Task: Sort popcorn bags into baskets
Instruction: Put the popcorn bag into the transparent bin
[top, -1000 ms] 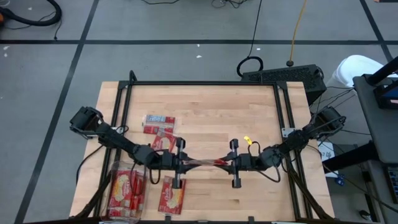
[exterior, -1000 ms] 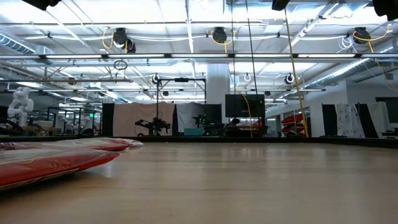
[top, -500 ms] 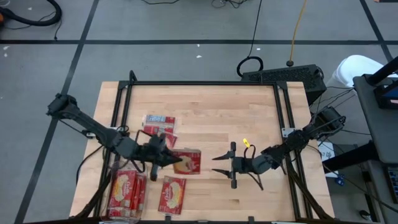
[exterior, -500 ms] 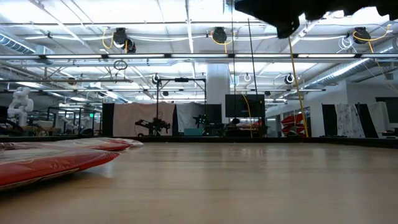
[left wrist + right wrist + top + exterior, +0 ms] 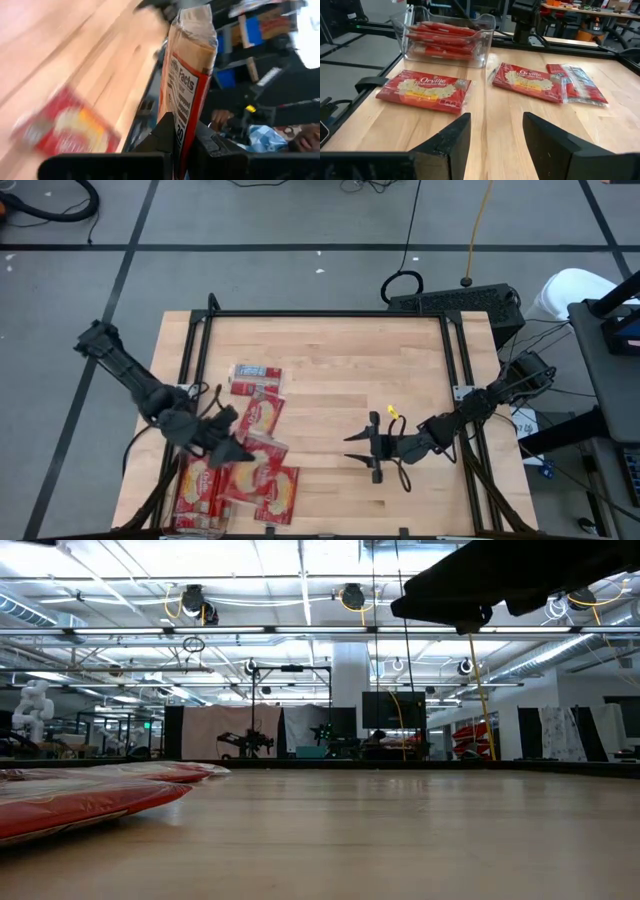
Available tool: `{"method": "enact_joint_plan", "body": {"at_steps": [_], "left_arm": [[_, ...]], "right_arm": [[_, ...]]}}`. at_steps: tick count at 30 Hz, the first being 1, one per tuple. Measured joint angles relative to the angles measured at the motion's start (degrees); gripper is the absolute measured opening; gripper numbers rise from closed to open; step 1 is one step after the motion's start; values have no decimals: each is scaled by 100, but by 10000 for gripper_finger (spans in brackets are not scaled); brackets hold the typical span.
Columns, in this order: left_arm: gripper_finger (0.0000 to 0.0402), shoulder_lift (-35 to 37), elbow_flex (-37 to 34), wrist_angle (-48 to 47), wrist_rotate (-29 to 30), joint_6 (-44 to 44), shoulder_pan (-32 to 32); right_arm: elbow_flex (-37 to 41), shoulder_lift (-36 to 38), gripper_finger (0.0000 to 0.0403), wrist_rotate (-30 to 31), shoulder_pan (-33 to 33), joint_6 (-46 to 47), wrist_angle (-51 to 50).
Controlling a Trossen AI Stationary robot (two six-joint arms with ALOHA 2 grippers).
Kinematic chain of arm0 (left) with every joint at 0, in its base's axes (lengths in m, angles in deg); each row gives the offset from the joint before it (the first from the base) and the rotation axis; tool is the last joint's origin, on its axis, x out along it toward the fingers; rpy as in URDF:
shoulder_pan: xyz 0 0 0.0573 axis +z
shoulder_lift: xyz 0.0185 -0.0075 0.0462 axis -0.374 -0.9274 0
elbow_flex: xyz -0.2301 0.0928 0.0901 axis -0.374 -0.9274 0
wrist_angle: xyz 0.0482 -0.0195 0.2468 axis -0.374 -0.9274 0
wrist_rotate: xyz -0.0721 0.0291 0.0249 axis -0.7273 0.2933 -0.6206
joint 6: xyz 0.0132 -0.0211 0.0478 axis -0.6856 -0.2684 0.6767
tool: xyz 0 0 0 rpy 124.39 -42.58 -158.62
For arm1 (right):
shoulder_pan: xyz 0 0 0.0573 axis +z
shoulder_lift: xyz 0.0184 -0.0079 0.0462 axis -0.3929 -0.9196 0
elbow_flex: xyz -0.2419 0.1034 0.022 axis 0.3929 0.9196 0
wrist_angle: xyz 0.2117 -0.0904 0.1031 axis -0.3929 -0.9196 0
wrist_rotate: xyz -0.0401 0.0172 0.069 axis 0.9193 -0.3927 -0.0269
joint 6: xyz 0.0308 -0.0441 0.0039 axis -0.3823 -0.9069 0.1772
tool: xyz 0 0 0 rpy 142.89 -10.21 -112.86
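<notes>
The left gripper (image 5: 238,452) clamps one popcorn bag (image 5: 186,80) edge-on above the near-left corner of the wooden surface (image 5: 340,370), just beside the clear plastic basket (image 5: 485,30) that already holds several red bags. The right gripper (image 5: 352,446) hovers with its jaws spread and holding nothing, right of centre. Other bags (image 5: 424,90) lie flat on the surface near the basket.

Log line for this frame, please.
left gripper: shut on popcorn bag, near bin | right gripper: open, empty, mid-table
</notes>
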Motion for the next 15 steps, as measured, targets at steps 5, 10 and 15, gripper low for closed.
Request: {"method": "enact_joint_plan", "body": {"at_steps": [5,10,15], "left_arm": [[27,353,0,-631,-6,-1052,-545],[28,569,1,-1300,12,-2037,-1242],[29,583,2,-2339,-20,-3515,-1932]], "right_arm": [[0,0,171,8,80,0,-36],[0,0,171,11,177,0,-105],[0,0,171,21,186,16,-122]]}}
